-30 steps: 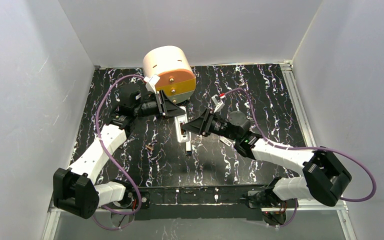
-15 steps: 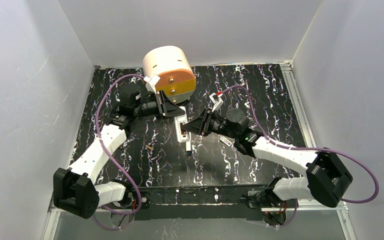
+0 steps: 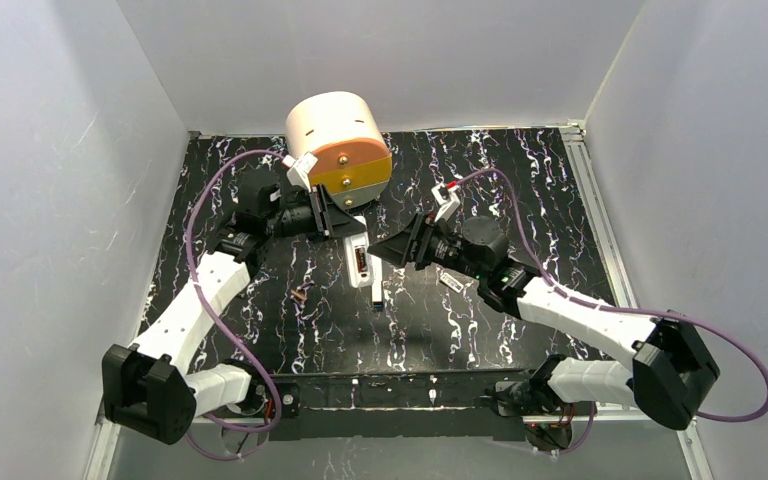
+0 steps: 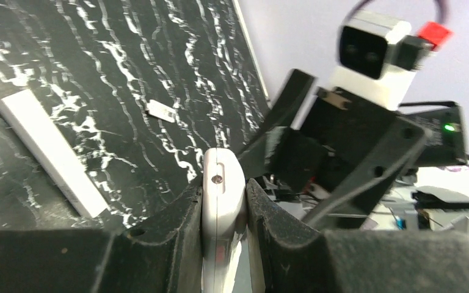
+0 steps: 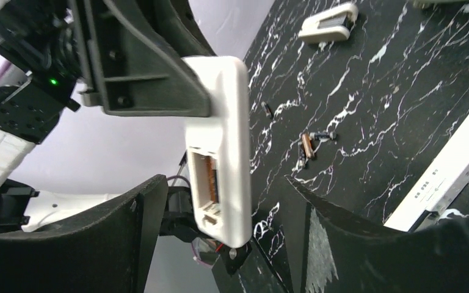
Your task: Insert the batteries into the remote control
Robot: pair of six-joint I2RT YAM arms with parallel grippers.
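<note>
My left gripper (image 3: 348,228) is shut on the white remote control (image 3: 359,264) and holds it above the table; the left wrist view shows it edge-on (image 4: 223,204) between the fingers. In the right wrist view the remote (image 5: 223,134) shows an open battery bay with a coppery-brown strip (image 5: 206,177) inside. My right gripper (image 3: 384,251) is open; its fingers (image 5: 131,244) stand apart on either side of the remote's lower end without touching it. One coppery battery (image 5: 306,145) lies on the table, also in the top view (image 3: 300,295).
A long narrow white bar (image 5: 449,174) lies on the table under the remote (image 4: 49,152). A small white-grey wedge piece (image 5: 330,21) and a small flat piece (image 4: 160,111) lie on the table. A white and orange drum (image 3: 340,140) stands at the back.
The left gripper still holds the remote with its open bay facing up. The right arm has shifted a little to the right, its gripper still open at the remote.
</note>
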